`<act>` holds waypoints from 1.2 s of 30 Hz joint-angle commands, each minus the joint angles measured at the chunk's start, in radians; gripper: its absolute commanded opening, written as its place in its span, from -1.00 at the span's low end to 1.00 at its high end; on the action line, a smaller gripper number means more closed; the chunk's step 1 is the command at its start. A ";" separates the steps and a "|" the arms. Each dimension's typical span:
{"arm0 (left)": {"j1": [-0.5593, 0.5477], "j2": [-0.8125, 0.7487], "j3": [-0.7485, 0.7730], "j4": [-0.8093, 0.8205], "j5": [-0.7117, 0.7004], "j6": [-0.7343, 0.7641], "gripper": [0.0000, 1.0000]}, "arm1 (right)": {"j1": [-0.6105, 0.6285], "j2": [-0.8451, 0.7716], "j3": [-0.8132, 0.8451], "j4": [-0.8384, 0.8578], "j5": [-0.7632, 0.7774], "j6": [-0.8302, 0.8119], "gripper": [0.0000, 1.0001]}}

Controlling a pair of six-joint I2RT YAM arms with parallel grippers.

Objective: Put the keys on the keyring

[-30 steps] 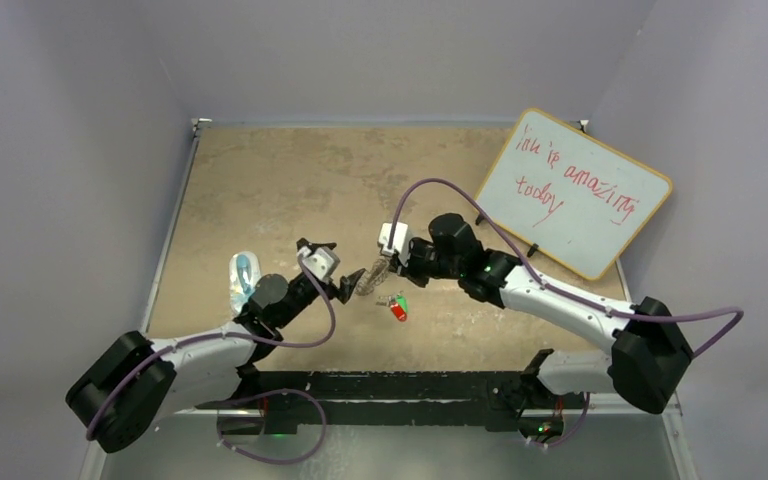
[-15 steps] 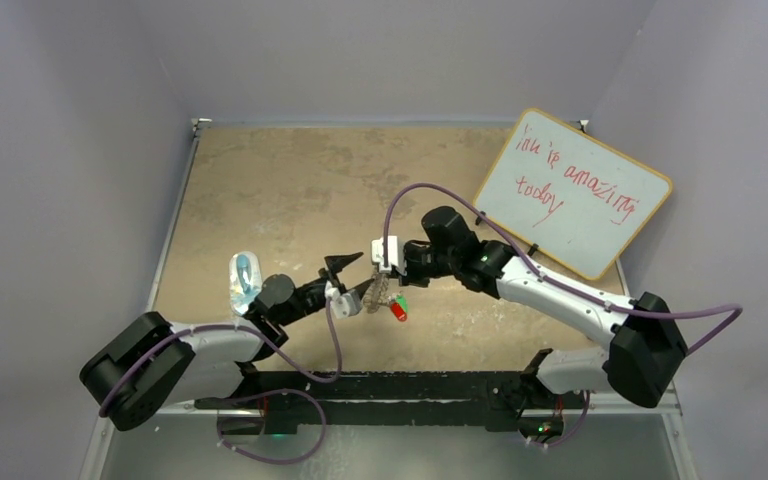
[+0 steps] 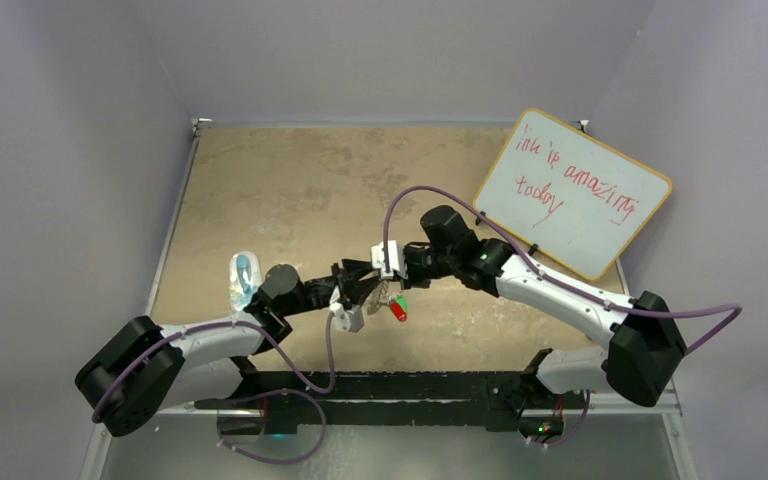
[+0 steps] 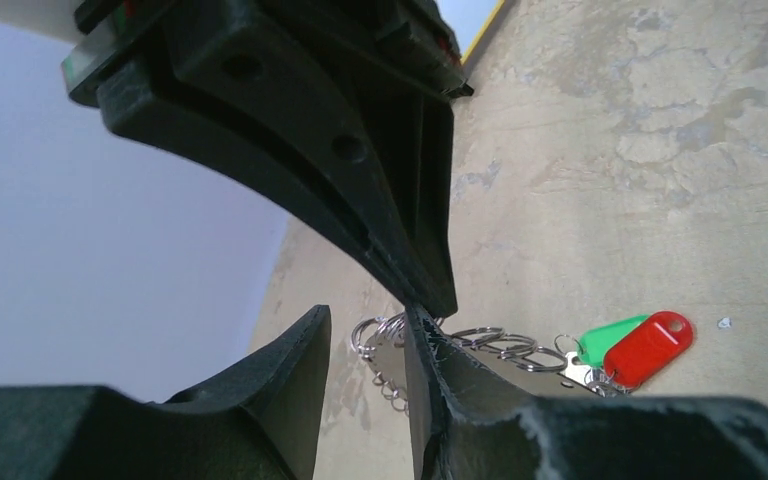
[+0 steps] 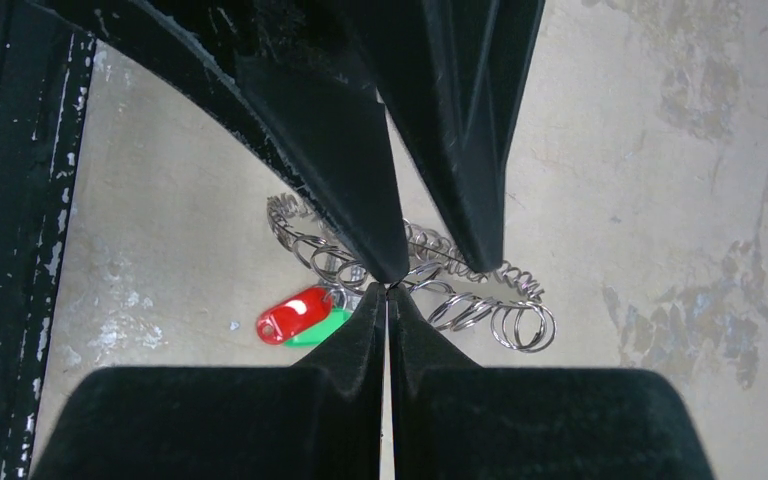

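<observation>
right gripper (image 5: 387,290): tips pressed together, looks like they're pinching the keyring (image 5: 505,322) by its rim
left gripper (image 4: 368,316): fingers a narrow gap apart, straddling the ring's loop fringe, not clearly clamped
doing it well: I'd nip the rim squarely, not a bunch of loops
keyring: just under the right tips, long axis across its fingers
keys (image 5: 295,315): on the bench (image 5: 660,150) beside those tips, red and green heads pointing away from the ring
</observation>
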 commanded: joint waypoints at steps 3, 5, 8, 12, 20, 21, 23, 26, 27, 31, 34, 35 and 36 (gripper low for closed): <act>-0.010 -0.011 0.081 -0.176 0.085 0.114 -0.44 | 0.000 0.002 0.064 -0.018 -0.037 -0.038 -1.00; -0.010 -0.010 0.099 -0.231 0.076 0.151 -0.49 | 0.000 0.000 0.065 -0.019 -0.037 -0.043 -1.00; -0.013 -0.015 0.105 -0.244 0.048 0.158 -0.50 | 0.000 0.000 0.067 -0.022 -0.035 -0.047 -1.00; -0.018 -0.029 0.110 -0.267 0.022 0.180 -0.46 | 0.000 0.000 0.068 -0.021 -0.032 -0.056 -1.00; -0.030 -0.006 0.153 -0.339 -0.011 0.234 -0.52 | 0.000 0.005 0.073 -0.020 -0.031 -0.064 -1.00; -0.031 -0.006 0.155 -0.339 -0.013 0.235 -0.56 | 0.000 0.006 0.072 -0.020 -0.029 -0.064 -1.00; -0.032 -0.004 0.163 -0.355 -0.017 0.246 -0.62 | 0.001 0.008 0.072 -0.021 -0.029 -0.064 -1.00; -0.032 -0.004 0.179 -0.404 -0.026 0.267 -0.74 | -0.001 0.005 0.072 -0.020 -0.027 -0.065 -1.00; -0.033 -0.004 0.183 -0.415 -0.028 0.270 -0.79 | 0.000 0.005 0.073 -0.019 -0.026 -0.066 -1.00; -0.035 -0.011 0.198 -0.448 -0.028 0.273 -1.00 | 0.000 0.004 0.075 -0.012 -0.021 -0.066 -1.00; -0.035 -0.020 0.211 -0.485 -0.043 0.254 -1.00 | 0.000 0.003 0.079 0.007 -0.002 -0.015 -1.00; -0.036 -0.023 0.211 -0.483 -0.055 0.236 -1.00 | 0.000 -0.002 0.078 0.023 0.010 0.016 -1.00; -0.035 -0.026 0.210 -0.476 -0.069 0.213 -1.00 | 0.000 -0.007 0.075 0.051 0.031 0.041 -0.82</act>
